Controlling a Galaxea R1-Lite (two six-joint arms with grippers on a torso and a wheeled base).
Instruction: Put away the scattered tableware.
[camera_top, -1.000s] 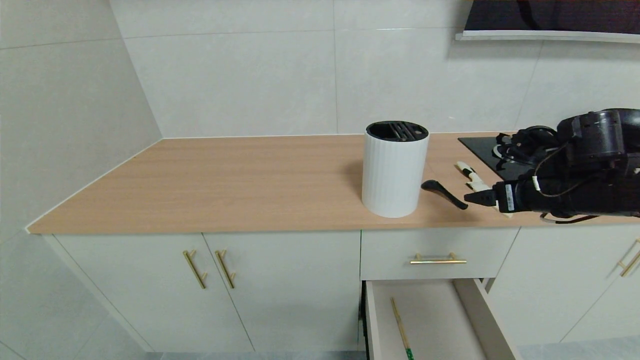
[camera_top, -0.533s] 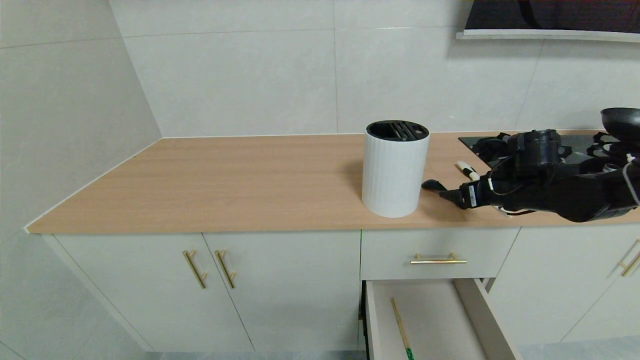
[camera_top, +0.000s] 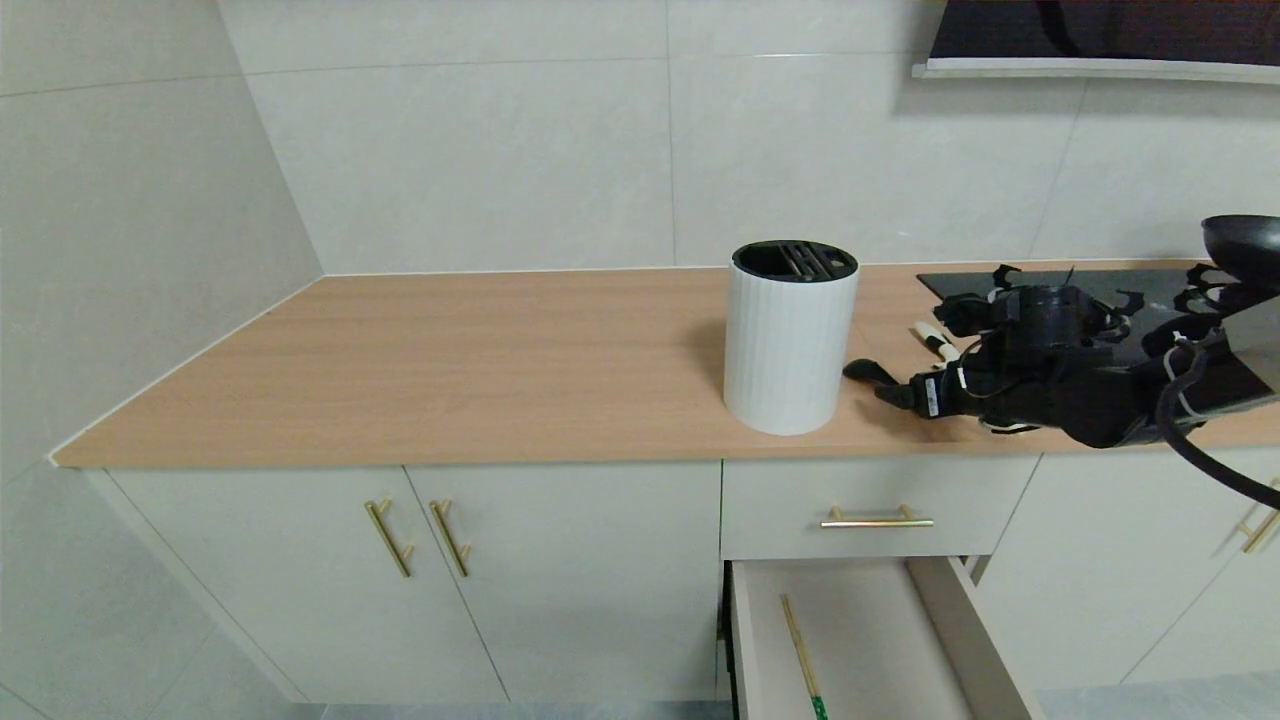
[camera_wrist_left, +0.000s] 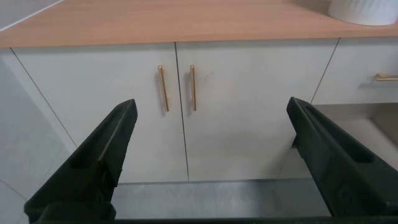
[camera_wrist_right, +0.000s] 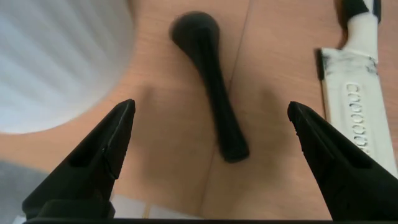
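Two black fingers (camera_wrist_right: 99, 168) of the right gripper (camera_wrist_right: 209, 107) stand wide apart and clamp on nothing. The black utensil (camera_wrist_right: 214, 99) lies flat on the wooden countertop (camera_top: 480, 370) in the gap between them, touching neither finger. Its rounded end reaches past the fingertips, away from the wrist, and its narrow end lies back between the fingers.

From the head view, this gripper (camera_top: 895, 392) sits low over the counter near its front edge. The black utensil (camera_top: 865, 371) shows just ahead of the tips. Whether the tips rest on the wood cannot be told.

The ribbed white holder (camera_top: 790, 340), with a slotted black top, stands upright just beyond the utensil's rounded end. In the right wrist view the holder (camera_wrist_right: 56, 56) is outside one finger. A white-and-black utensil (camera_wrist_right: 357, 93) lies outside the other finger, roughly parallel to the black one and apart from it. In the head view that white-and-black utensil (camera_top: 935, 340) is on the wall side of the gripper, beside the corner of the black hob (camera_top: 1090, 290). A dark pan (camera_top: 1240, 240) sits further back on the hob.

Below the right gripper, under the counter's edge, a drawer (camera_top: 950, 620) stands pulled open. One chopstick (camera_top: 800, 650) lies lengthwise in it.

The left gripper (camera_wrist_left: 211, 102) also has its fingers spread wide, holding nothing. It is low in front of the pale cupboard doors (camera_wrist_left: 249, 112), and two upright gold handles (camera_wrist_left: 163, 88) show ahead through the gap.
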